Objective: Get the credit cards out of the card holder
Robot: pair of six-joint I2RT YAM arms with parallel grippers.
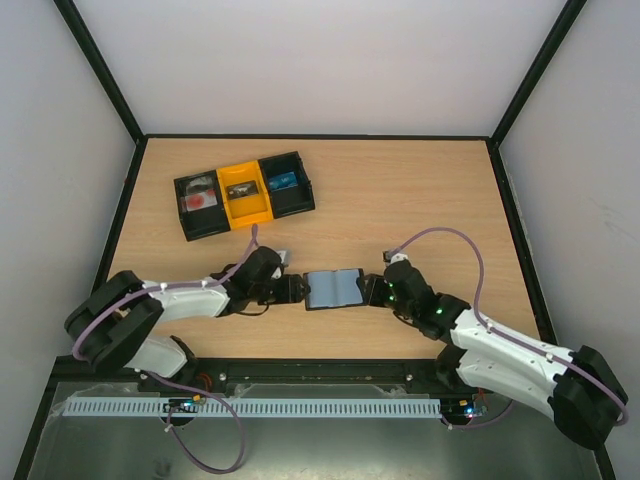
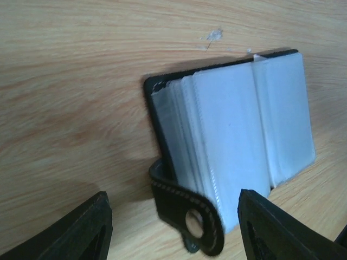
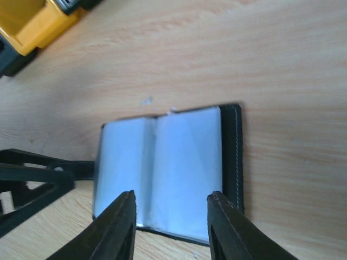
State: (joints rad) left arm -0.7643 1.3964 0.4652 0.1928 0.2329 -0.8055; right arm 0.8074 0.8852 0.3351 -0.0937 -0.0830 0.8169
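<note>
The card holder point(image 1: 333, 288) lies open on the table between my two grippers, its grey-blue pocket panels facing up. In the left wrist view point(image 2: 233, 124) its short black tab point(image 2: 190, 214) curls up between my open left fingers. My left gripper point(image 1: 296, 290) point(image 2: 176, 233) is open at the holder's left edge and grips nothing. My right gripper point(image 1: 376, 292) point(image 3: 171, 225) is open, its fingertips point(image 3: 122, 222) spread over the holder's right panel point(image 3: 187, 168). No separate credit card shows; any cards are hidden in the pockets.
A black-and-yellow three-compartment tray point(image 1: 245, 193) with small items stands at the back left; its yellow corner shows in the right wrist view point(image 3: 32, 21). The left gripper's fingers show at the left of that view point(image 3: 32, 181). Black frame walls edge the table.
</note>
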